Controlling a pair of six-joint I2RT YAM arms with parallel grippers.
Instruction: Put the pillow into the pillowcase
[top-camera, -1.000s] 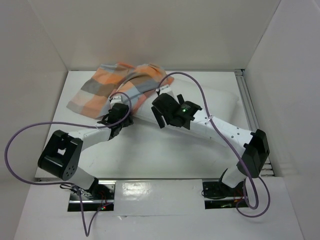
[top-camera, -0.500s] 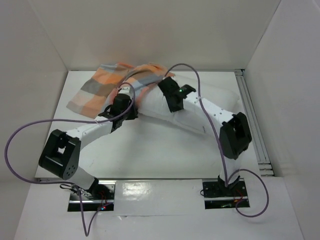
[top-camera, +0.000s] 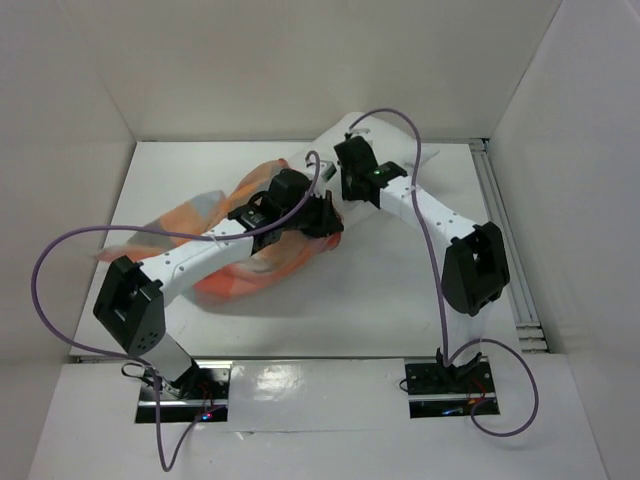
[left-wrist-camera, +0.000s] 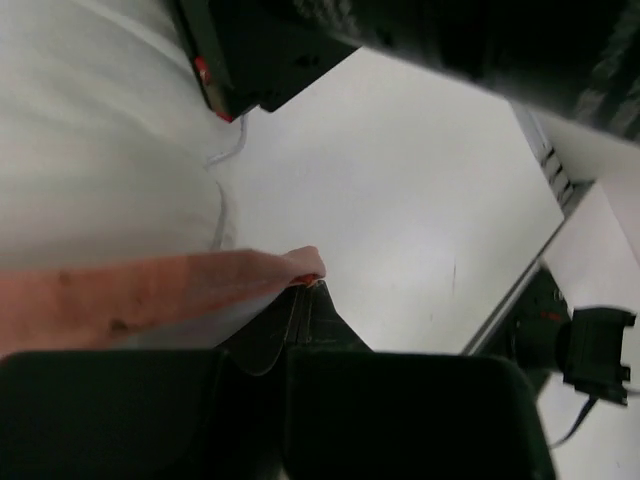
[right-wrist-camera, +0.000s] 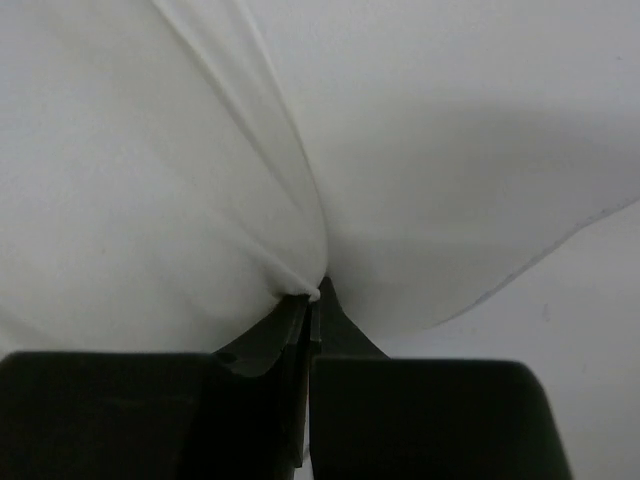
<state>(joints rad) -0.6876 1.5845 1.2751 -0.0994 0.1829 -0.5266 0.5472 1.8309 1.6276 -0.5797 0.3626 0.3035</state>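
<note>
The pillowcase (top-camera: 250, 265), in orange and grey checks, hangs bunched and lifted under my left arm. My left gripper (top-camera: 325, 218) is shut on its orange edge (left-wrist-camera: 290, 270), as the left wrist view shows, jaws pressed together. The white pillow (right-wrist-camera: 200, 150) fills the right wrist view. My right gripper (right-wrist-camera: 312, 295) is shut on a pinch of its fabric. From above, the right gripper (top-camera: 343, 160) is near the back wall, just behind the left one. The pillow (left-wrist-camera: 100, 150) also bulges right beside the held pillowcase edge.
White walls close in the table (top-camera: 380, 300) at the back and on both sides. A metal rail (top-camera: 500, 230) runs along the right edge. Purple cables (top-camera: 60, 260) loop from both arms. The right arm's elbow (top-camera: 472, 265) stands high at the right.
Both grippers have shut, the left on the pillowcase, the right on the pillow. The left arm has carried the pillowcase up and rightward; the right gripper has moved toward the back wall.
</note>
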